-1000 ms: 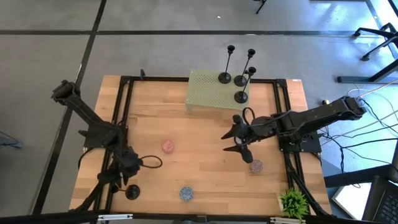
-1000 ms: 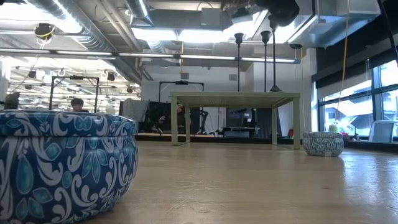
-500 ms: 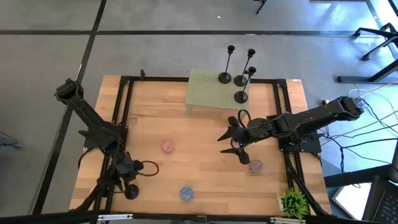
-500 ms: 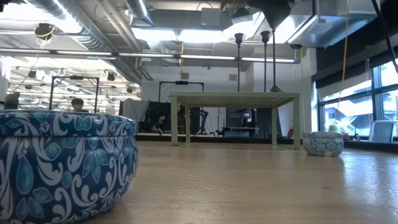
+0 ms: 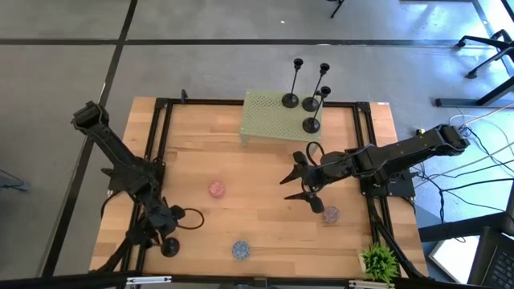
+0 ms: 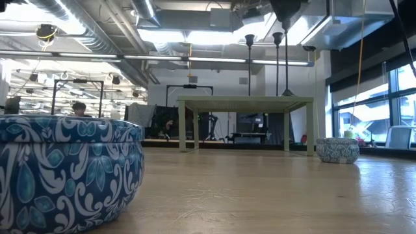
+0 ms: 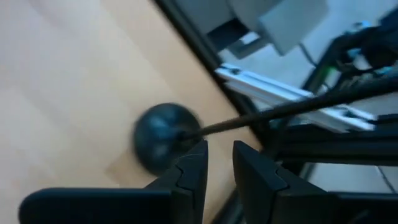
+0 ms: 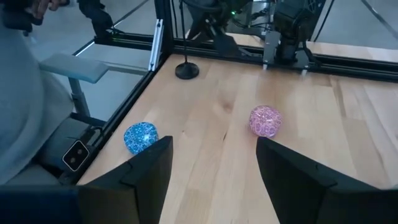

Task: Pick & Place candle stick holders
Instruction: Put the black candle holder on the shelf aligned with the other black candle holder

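One black candle stick holder (image 5: 170, 247) stands upright on its round base near the table's near left corner. In the left wrist view its base (image 7: 163, 134) and thin stem (image 7: 280, 112) lie just beyond my fingertips. My left gripper (image 7: 217, 152) slants down at the foot of the stem, its fingers a narrow gap apart with nothing between them. Three more holders (image 5: 310, 124) stand on the green perforated stand (image 5: 269, 120) at the far edge. My right gripper (image 5: 299, 186) hangs open above the table, right of centre.
A pink tin (image 5: 217, 189), a blue patterned tin (image 5: 241, 250) and another tin (image 5: 331, 214) lie on the wood. A small plant (image 5: 379, 261) stands at the near right corner. Black frame rails (image 5: 152, 160) run along the table's edges. A person in grey (image 8: 25, 93) shows beyond the near rail.
My left gripper has swung a little toward the near edge, closer to the lone holder's stem. My right gripper has rolled slightly about its own line and stays over the same spot. The holders have not moved.
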